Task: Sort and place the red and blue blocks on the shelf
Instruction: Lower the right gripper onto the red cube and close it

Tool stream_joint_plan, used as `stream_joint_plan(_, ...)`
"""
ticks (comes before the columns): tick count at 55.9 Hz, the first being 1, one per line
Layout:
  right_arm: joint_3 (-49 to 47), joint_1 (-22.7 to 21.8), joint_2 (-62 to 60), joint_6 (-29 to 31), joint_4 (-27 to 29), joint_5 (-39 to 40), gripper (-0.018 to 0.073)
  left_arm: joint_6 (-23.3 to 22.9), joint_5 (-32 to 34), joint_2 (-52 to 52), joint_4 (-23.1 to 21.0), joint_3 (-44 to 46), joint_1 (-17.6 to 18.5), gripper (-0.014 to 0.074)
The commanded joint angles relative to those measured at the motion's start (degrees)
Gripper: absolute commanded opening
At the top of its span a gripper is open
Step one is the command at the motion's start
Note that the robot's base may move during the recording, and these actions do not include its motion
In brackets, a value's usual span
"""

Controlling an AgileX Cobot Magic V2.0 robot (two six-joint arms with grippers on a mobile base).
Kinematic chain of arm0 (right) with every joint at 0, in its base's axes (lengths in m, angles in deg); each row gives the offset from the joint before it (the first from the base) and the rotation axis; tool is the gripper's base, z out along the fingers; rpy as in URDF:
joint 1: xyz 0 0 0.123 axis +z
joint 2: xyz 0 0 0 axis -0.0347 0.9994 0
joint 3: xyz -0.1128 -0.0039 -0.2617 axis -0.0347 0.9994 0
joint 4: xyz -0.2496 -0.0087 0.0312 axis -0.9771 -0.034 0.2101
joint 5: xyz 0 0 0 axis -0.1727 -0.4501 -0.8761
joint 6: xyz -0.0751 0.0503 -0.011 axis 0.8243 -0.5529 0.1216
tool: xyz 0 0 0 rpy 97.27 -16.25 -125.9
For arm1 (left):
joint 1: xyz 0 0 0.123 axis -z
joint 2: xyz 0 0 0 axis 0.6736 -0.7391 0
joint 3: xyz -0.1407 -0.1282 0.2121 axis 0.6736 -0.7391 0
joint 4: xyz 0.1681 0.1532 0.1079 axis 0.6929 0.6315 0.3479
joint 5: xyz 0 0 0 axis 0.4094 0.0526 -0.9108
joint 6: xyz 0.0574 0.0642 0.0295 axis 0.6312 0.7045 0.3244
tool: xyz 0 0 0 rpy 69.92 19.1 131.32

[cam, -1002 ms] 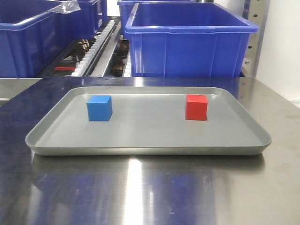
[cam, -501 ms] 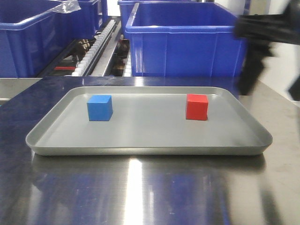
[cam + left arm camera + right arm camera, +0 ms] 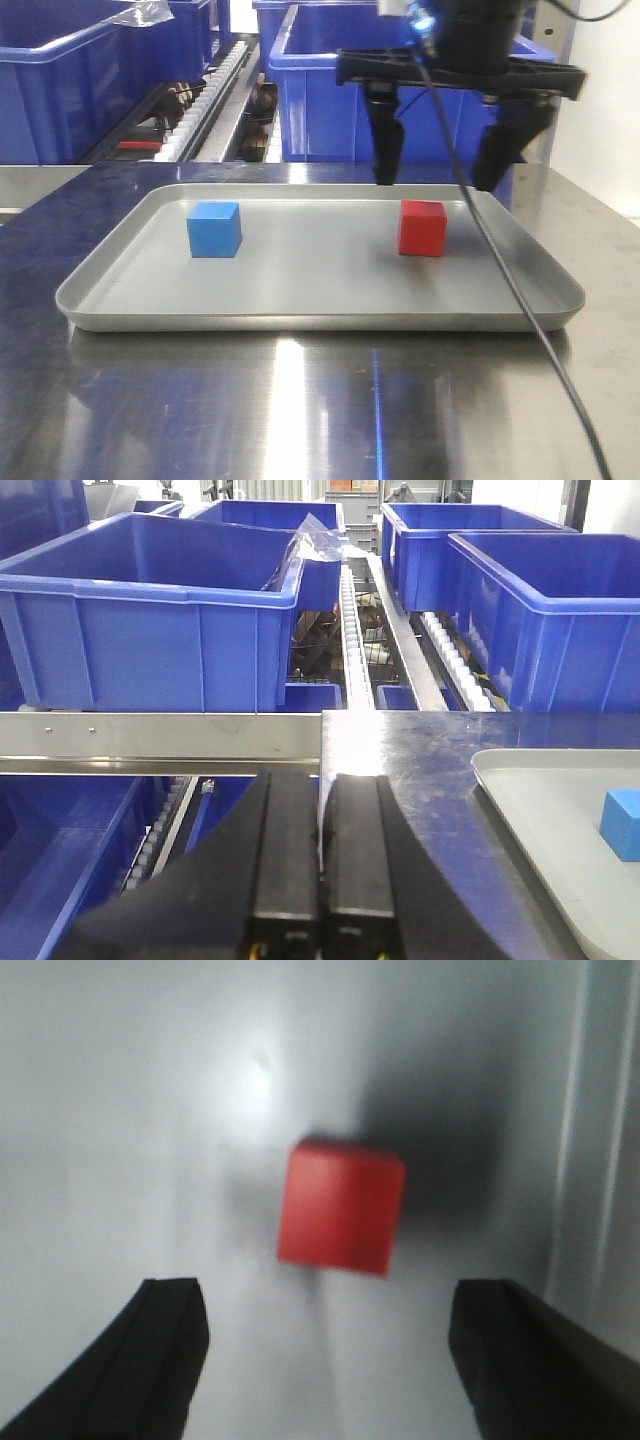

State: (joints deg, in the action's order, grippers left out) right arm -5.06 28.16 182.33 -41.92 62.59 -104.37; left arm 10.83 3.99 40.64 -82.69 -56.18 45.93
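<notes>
Front-facing view: a shallow grey tray (image 3: 300, 300) lies on the steel desk (image 3: 300, 400) and holds both blocks. The blue block (image 3: 214, 229) sits in the tray's left half. The red block (image 3: 422, 228) is at its 3 o'clock, well apart, in the right half. The right end effector (image 3: 434, 183) hangs at 12 o'clock above the red block. Its two dark fingers (image 3: 385, 140) are spread wider than the cube and hold nothing. A thin black cable (image 3: 520, 300) trails from it towards 5 o'clock, across the tray rim and the desk. At 12 o'clock of the tray stands a large blue bin (image 3: 330, 110), with a second blue bin (image 3: 60, 90) at 10 o'clock. A clear plastic sheet (image 3: 140, 13) lies on that bin's rim. A white roller track (image 3: 215, 95) runs between them.

Left wrist view: the left end effector (image 3: 320, 780) fills the 6 o'clock edge. Its black fingers are pressed side by side with only a slit between them, gripping nothing. Just beyond it runs the shelf (image 3: 150, 735), a brushed rail with small screws that carries the blue bins. Clear film drapes one bin's corner. At 4 o'clock the tray's corner shows, with the blue block inside it at the frame edge.

Right wrist view: this picture is blurred. The red block rests on the tray floor at centre. The end effector's fingers stand at 7 and 5 o'clock, wide apart and clear of the block.
</notes>
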Motion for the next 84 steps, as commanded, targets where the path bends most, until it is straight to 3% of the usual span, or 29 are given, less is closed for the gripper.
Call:
stream_joint_plan(1,-5.6,0.0,-0.7,-0.5,-0.9,-1.9,0.0603,-0.5,5.2,1.1,-0.1,-1.6,-0.1,0.008)
stream_joint_plan(26,-6.7,-0.6,3.0,-0.9,-2.0,-3.1,0.0603,-0.5,5.2,1.1,-0.1,-1.6,-0.1,0.008)
stream_joint_plan(47,-3.8,-0.8,3.6,-0.9,-1.2,2.1,0.0603,-0.5,5.2,1.1,-0.1,-1.6,-0.1,0.008)
stream_joint_plan(68,-3.8,-0.8,5.6,-0.9,-0.1,1.5,0.0601,-0.5,5.2,1.1,-0.1,-1.6,-0.1,0.008)
stream_joint_plan(84,-3.8,-0.8,5.4,-0.9,0.0,2.1,0.0378,-0.5,5.2,1.1,-0.1,-1.6,-0.1,0.008)
